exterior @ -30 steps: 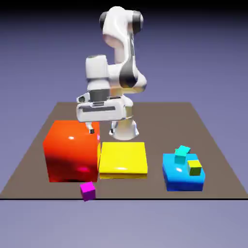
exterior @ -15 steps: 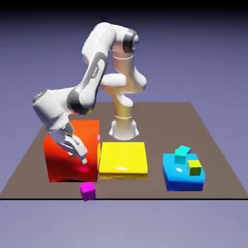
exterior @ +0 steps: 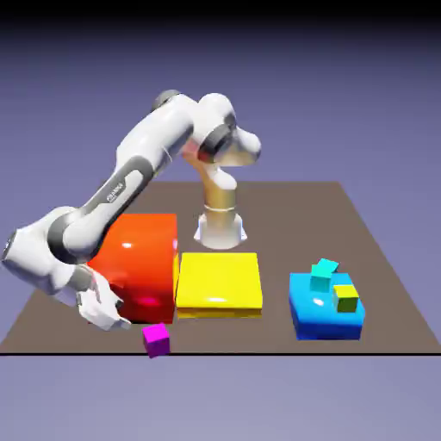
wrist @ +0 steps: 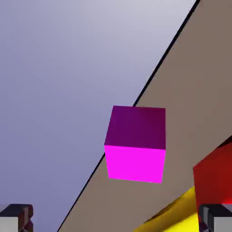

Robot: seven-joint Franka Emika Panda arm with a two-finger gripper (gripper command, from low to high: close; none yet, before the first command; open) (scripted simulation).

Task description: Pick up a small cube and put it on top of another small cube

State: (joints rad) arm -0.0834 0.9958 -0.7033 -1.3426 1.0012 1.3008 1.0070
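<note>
Red block (wrist: pixel 215 174) and yellow block (wrist: pixel 183 222) cut off by the hand view's edges.

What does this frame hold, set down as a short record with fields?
fingers: wide apart, nothing between them
ahead of fingers: small glossy magenta cube, at the table's edge, ungrasped
exterior view's left: large glossy red block
middle: flat glossy yellow block, beside the red one
exterior view's right: glossy blue block, with small teal cube and small olive-yellow cube showing at it
stacking: magenta cube not yet on another
</note>
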